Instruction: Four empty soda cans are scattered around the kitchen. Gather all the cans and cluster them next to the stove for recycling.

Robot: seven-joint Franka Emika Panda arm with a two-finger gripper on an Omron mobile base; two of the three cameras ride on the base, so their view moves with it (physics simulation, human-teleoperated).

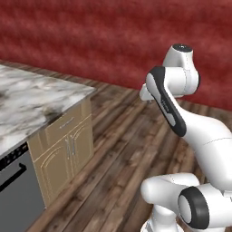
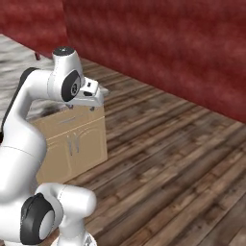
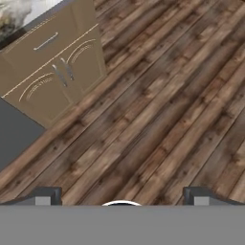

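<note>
Status for you:

- Containers: the one storage unit you have in frame is the tan base cabinet (image 1: 63, 147) under the marble countertop (image 1: 31, 99). Its top drawer (image 3: 45, 42) is shut, and so are the two arched doors (image 3: 62, 79) below it, handles side by side at the centre seam. Contents are hidden, so you can't tell what is inside.
- A dark grey appliance front (image 1: 16, 190) with a black bar handle sits flush against the cabinet under the same countertop. It is also closed. In the hand view it shows as a flat grey panel beside the cabinet.
- The visible part of the countertop is marble with a dark smudge in the pattern, bare but for a small dark red object on the far part.
- Claw (image 3: 122, 200): jaws spread wide, nothing between them. The two dark tips sit far apart at the bottom of the hand view, with plank floor (image 3: 158, 119) in the gap.
- Claw pose: in the right base view it hangs off the folded arm up at about countertop-corner level, in front of the cabinet's upper right part, over open floor. The hand camera looks down on the floor with the cabinet front in its upper left corner, well apart from the tips.
- Soda cans: you can't place them from these frames, so their position relative to the claw can't be told. Same for the stove.
- Background is a red wall (image 1: 90, 36) running behind the wood floor.
</note>
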